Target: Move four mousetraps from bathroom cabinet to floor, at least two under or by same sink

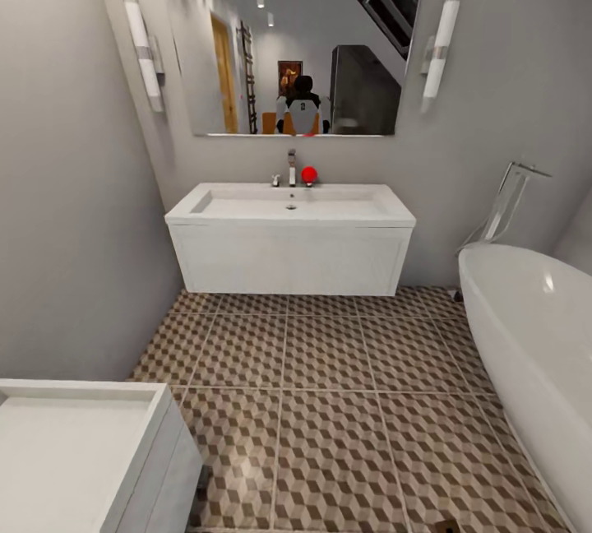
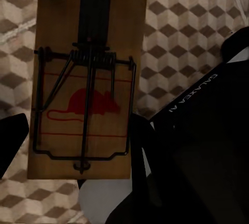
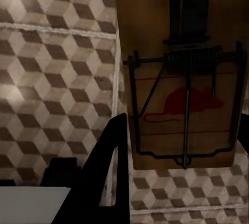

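Head view, left to right: you have the small white square unit (image 1: 82,451) at the near left corner, then the white sink (image 1: 289,206) against the far wall straight ahead, with its chrome tap (image 1: 291,167) and red ball (image 1: 308,175) under the mirror (image 1: 292,56). The white bathtub (image 1: 534,336) runs along your right. Cube-pattern bathroom floor (image 1: 329,401) covers the space between them. Left wrist view: your left gripper (image 2: 78,141) carries a mousetrap (image 2: 85,79), a tan board with a red mouse print and a dark wire spring bar. One dark finger shows at each side of the board's near end, and the board sits between them, so the fingers are closed to the board's width. The patterned floor lies below it. Right wrist view: your right gripper (image 3: 181,146) has a second mousetrap (image 3: 181,68), same print and wire. One finger (image 3: 111,167) presses against the board's edge. The other finger shows as a dark sliver at the frame edge, so the grip is likewise closed on the board, held above the floor tiles.
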You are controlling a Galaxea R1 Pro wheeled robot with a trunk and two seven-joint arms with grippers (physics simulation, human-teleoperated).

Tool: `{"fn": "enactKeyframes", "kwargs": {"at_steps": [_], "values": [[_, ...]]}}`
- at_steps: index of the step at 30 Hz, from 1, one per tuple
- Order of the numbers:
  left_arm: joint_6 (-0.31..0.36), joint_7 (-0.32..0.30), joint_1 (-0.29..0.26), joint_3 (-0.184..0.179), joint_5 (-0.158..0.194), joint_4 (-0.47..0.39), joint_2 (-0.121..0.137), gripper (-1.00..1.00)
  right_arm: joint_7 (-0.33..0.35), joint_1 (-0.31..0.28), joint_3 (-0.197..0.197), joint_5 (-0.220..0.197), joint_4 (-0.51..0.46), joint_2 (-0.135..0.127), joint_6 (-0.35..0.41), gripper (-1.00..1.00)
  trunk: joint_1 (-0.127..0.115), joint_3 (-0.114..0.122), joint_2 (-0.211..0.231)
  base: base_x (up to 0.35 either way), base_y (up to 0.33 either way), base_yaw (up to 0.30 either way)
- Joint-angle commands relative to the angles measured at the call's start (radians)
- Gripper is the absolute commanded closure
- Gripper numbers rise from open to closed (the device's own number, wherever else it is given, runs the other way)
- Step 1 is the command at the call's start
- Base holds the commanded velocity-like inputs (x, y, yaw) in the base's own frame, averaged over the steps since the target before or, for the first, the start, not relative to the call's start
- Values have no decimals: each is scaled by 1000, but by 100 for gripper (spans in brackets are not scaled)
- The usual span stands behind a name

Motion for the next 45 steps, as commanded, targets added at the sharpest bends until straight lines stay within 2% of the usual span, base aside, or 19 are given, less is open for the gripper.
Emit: {"fn": "enactKeyframes", "kwargs": {"at_steps": [1,4,7,12,26,33,45], "values": [[-8,-4,-1,-8,7,4,-1,100,0,0,8,-10,0,1,-2,100,1,-1,0,335,-66,0],[-7,-3,-1,-8,7,4,-2,100,0,0,8,-12,2,16,-4,100,1,-1,0,335,-85,0],[-7,-2,-1,-8,7,4,-2,100,-1,0,8,-12,3,20,-3,100,1,-1,0,318,-139,0],[-8,-4,-1,-8,7,3,0,100,-3,0,8,-13,3,20,-5,100,1,-1,0,235,-179,0],[-9,-4,-1,-8,8,2,3,100,-3,0,8,-13,3,21,-6,100,1,-1,0,61,-91,0],[-9,-4,-1,-8,9,3,3,100,-3,0,8,-13,3,22,-5,100,1,-1,0,234,-207,0],[-9,-4,-1,-6,9,2,5,100,-3,0,8,-13,3,21,-5,100,1,-1,0,320,1,0]]}}
